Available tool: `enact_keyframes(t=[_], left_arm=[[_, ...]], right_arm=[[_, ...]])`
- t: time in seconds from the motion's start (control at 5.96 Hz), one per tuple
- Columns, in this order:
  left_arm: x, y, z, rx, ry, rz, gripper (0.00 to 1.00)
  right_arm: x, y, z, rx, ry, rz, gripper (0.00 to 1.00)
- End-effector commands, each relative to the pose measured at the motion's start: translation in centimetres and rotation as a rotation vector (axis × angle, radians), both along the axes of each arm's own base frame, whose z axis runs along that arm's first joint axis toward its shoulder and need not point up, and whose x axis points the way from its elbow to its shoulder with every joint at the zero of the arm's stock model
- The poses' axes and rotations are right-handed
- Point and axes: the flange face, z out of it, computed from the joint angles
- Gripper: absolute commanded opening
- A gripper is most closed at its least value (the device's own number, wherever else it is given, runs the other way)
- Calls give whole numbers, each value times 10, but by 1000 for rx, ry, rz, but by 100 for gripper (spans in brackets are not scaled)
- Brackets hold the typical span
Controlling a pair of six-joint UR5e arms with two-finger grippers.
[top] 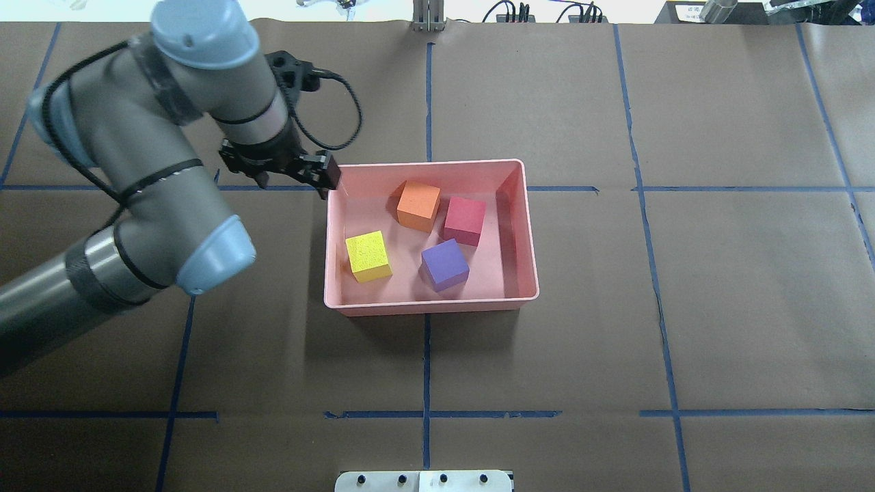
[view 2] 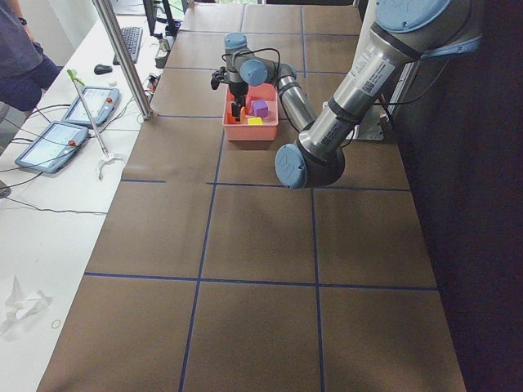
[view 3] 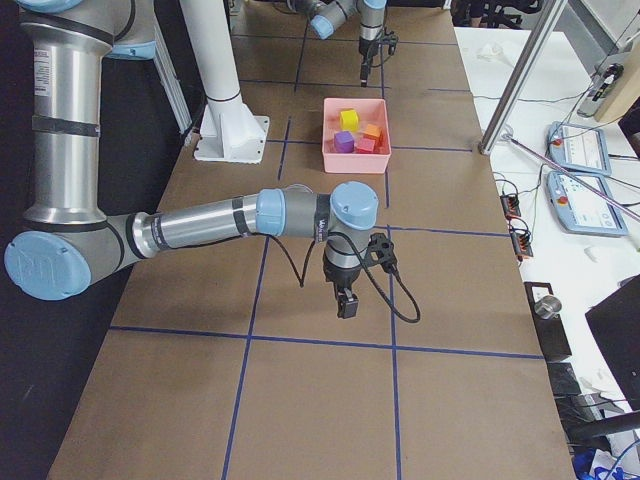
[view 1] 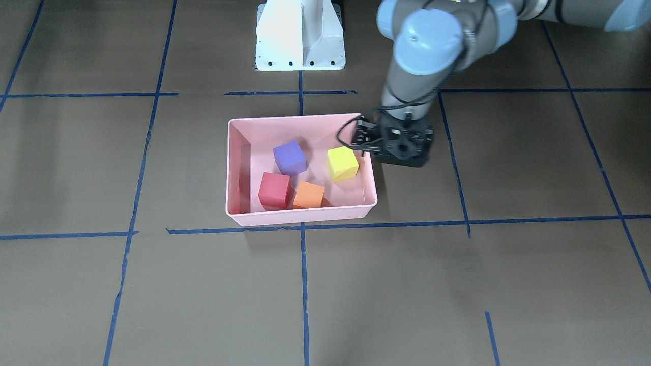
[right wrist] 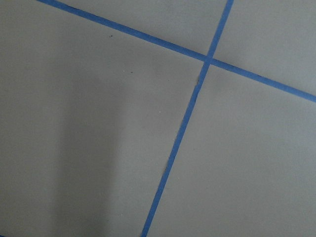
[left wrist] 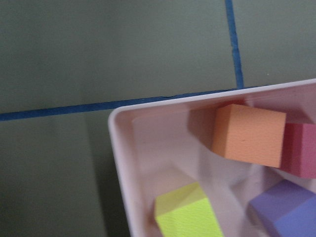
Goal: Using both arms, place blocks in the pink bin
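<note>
Blocks (top: 444, 264) in pink bin (top: 431, 307) (all four), left jaws beside

The right hand (view 3: 346, 304) is out of the overhead view.

No writing, label, brand or number is legible in any view.

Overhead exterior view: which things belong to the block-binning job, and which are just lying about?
Job: pink bin, orange block, red block, yellow block, purple block, left claw.
Lying about: white base pedestal, blue tape grid, cables at far edge.
</note>
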Motion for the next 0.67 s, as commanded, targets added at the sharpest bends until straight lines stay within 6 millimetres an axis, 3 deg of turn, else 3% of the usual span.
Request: enact_keyframes(t=[0.0,0.17,0.34,0.5], left_arm=[[-135,-36,111,72,-40,88,100],[-233,-40,177,64,-8,106,100],[-324,-21,242,22,26,67,100],[-377,6,293,7,15,57,100]], right_arm=[[8,10,21,-65,-24,46,99],[8,7,18,-81,-22,70,99],[8,2,14,-68,-19,108,99],[8,-3,19,-60,-17,152,99]])
